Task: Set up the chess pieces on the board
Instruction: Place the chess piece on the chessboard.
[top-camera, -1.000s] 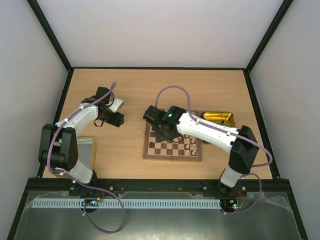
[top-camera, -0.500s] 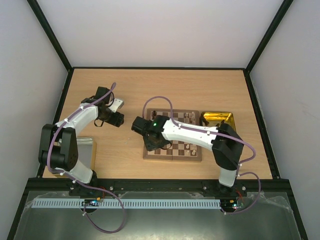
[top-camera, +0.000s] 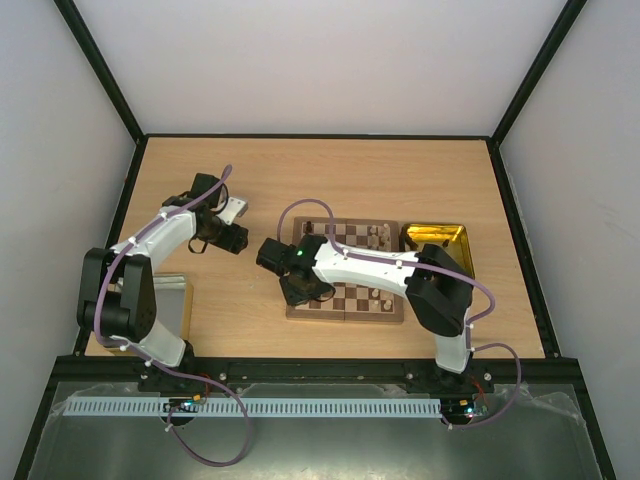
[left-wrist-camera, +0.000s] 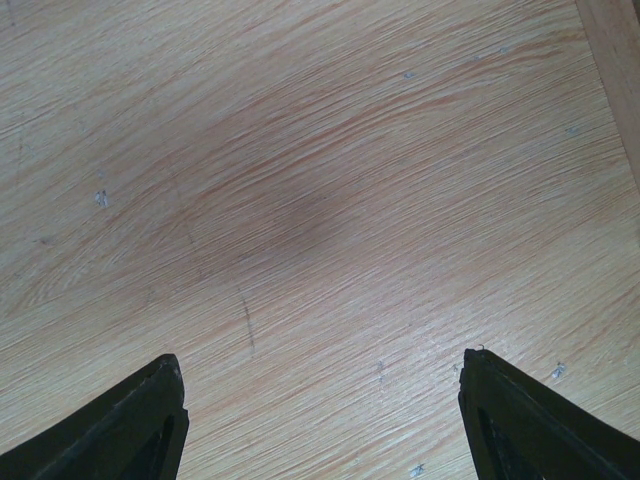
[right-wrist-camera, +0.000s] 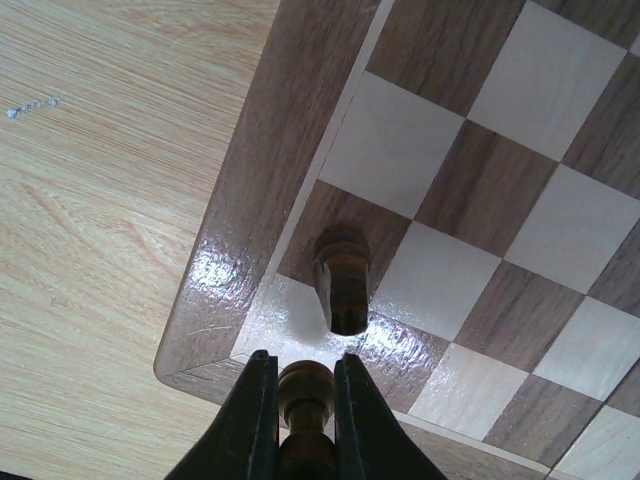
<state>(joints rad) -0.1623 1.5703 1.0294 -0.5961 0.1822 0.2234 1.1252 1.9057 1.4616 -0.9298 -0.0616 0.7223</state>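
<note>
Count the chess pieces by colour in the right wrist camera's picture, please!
Dark brown chess pieces: 2 (one standing on the board near its corner, one held in the right pincer)
Pale cream chess pieces: 0 in this view
Total: 2

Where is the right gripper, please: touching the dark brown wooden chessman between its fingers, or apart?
Touching: right wrist view shows the right gripper clamping the chessman.
</note>
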